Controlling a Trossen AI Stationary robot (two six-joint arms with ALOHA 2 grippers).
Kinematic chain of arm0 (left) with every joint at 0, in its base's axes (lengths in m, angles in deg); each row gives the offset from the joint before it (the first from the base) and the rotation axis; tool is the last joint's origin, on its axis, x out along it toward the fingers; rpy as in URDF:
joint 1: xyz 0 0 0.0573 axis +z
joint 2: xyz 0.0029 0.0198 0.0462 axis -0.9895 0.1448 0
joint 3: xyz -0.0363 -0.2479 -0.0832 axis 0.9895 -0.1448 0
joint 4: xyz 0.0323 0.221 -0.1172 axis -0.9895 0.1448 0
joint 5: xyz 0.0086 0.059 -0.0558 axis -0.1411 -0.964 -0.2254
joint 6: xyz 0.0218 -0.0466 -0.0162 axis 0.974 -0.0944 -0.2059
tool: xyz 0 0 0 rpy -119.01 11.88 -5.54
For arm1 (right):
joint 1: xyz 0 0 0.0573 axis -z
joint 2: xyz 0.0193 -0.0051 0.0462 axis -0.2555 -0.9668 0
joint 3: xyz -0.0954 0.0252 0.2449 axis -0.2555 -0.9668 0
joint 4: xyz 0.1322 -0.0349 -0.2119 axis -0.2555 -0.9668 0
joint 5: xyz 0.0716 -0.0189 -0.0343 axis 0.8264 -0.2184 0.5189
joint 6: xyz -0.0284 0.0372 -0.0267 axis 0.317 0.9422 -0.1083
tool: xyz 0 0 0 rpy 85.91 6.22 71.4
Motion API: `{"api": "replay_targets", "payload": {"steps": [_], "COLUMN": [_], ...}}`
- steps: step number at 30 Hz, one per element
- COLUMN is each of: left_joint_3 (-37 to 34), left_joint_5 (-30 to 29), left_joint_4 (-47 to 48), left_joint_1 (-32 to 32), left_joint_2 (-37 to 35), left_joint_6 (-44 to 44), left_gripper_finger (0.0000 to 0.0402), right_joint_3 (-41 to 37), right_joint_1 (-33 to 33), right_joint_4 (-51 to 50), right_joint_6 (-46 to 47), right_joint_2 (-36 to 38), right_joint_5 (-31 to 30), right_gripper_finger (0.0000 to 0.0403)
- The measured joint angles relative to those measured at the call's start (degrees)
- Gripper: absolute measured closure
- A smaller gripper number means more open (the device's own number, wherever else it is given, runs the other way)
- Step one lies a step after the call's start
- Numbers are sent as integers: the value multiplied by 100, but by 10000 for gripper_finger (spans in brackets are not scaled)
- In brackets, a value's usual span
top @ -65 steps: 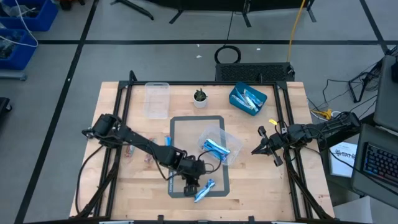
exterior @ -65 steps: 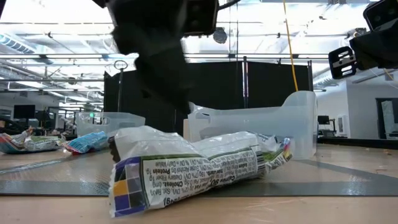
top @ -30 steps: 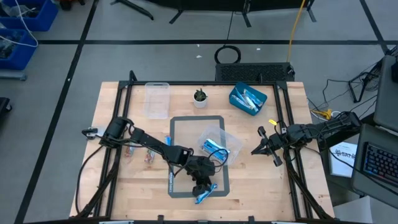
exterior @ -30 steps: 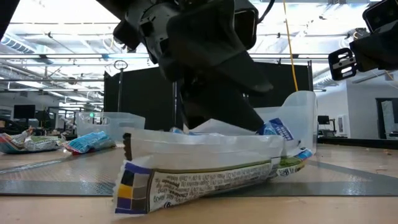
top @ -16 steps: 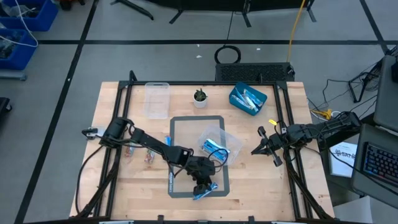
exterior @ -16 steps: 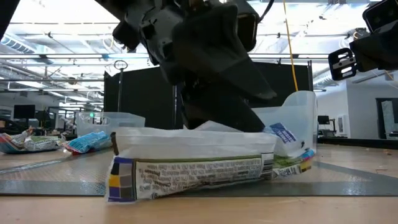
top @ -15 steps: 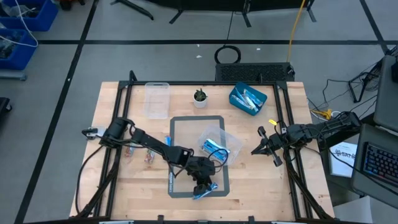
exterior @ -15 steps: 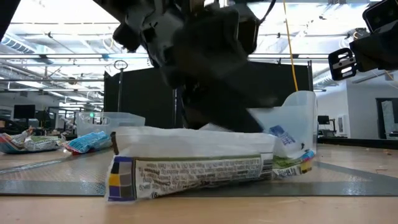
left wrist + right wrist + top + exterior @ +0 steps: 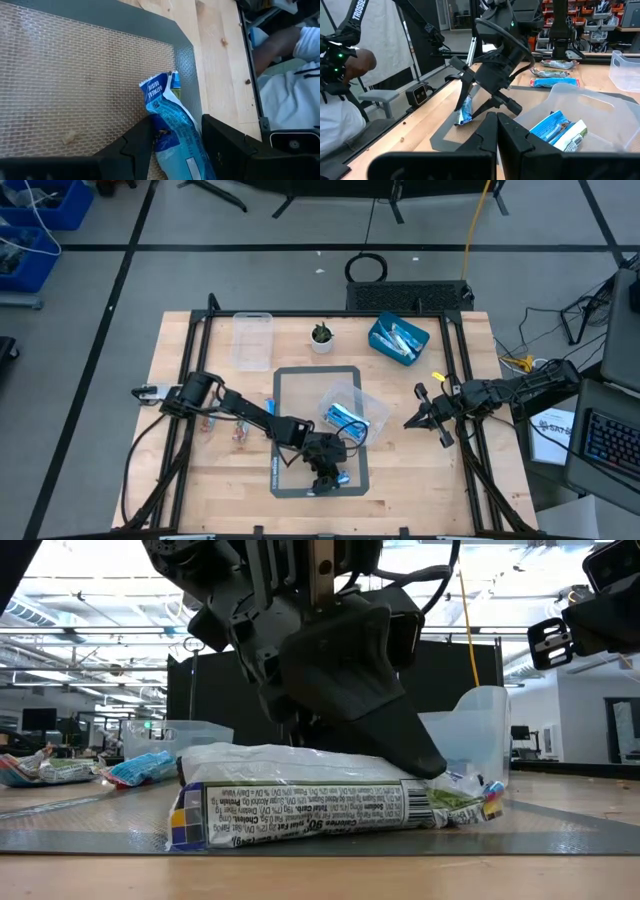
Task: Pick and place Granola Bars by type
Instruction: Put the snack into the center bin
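Granola bar [image 9: 172,127] is straddled by the wide-spread fingers of the left gripper [image 9: 176,134], flat on the mat [image 9: 75,85] beneath it. The pick is judged under way; closing and lifting are called for next. The right gripper [image 9: 420,419] is parked shut, well apart.

A small potted plant [image 9: 321,335], perhaps artificial, stands between a clear tub [image 9: 252,340] and a blue bin [image 9: 381,342].
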Motion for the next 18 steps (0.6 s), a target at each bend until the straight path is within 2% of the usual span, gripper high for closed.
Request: {"api": "replay_targets", "payload": {"steps": [4,12,18], "left_joint_3": [0,0,-3], "left_joint_5": [7,126,140], "left_joint_4": [3,-5,-31], "left_joint_1": [2,27,30], "left_joint_2": [0,2,-14], "left_joint_6": [94,294,508], "left_gripper_finger": [252,383,386], "right_joint_3": [0,-2,-1], "right_joint_1": [-1,-2,-1], "right_joint_4": [0,1,0], "right_joint_6": [2,0,1], "right_joint_2": [0,0,0], "right_joint_5": [0,0,0], "right_gripper_finger": [403,403,403]}}
